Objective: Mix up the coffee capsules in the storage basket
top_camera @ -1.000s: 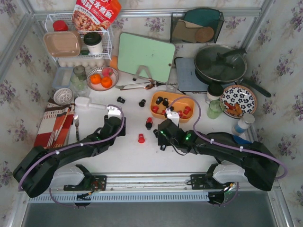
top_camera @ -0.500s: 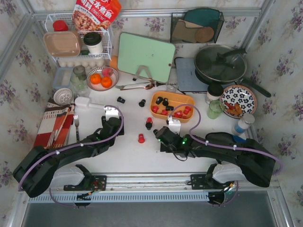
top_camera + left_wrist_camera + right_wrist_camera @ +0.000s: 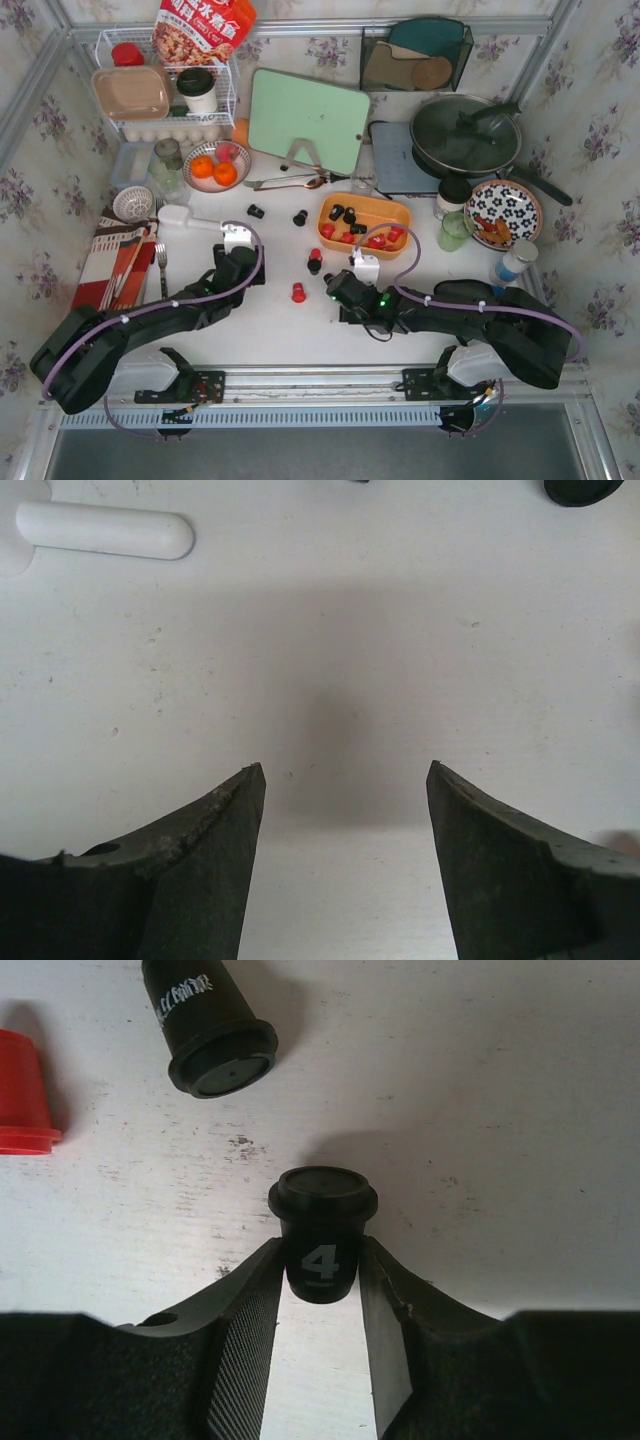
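- The coffee capsules (image 3: 347, 237) are lying partly inside the storage basket (image 3: 370, 199) and partly loose on the white table (image 3: 290, 335). The basket is standing mid-table, just in front of the green cutting board (image 3: 305, 120).
- Inside the basket, red and black pods are already sitting jumbled together, so some of the job is looking done.
- Outside it, two black pods (image 3: 256, 211) and (image 3: 300, 216) are lying well to the basket's left. A lying black capsule (image 3: 210, 1025) is resting near its near-left corner, and a red capsule (image 3: 22, 1095) is sitting a little nearer the arms.
- The right gripper (image 3: 322, 1245) is pinching the black capsule marked 4 (image 3: 322, 1200). Its two fingers are pressing the tapered body from either side, with the wide rim pointing away from the wrist. Whether the pod is resting on the table or is lifted just clear is not showing.
- The left gripper (image 3: 345, 770) is hanging over bare table with its fingers well apart and nothing between them. A white handle (image 3: 100, 528) is lying beyond it, to the far left.
- By my reading, the task is sitting around the middle. The gripped pod is waiting to be carried over and dropped in, and about four loose pods are waiting to follow.
- The lying pods are looking likely to roll if a finger is nudging them off-centre.
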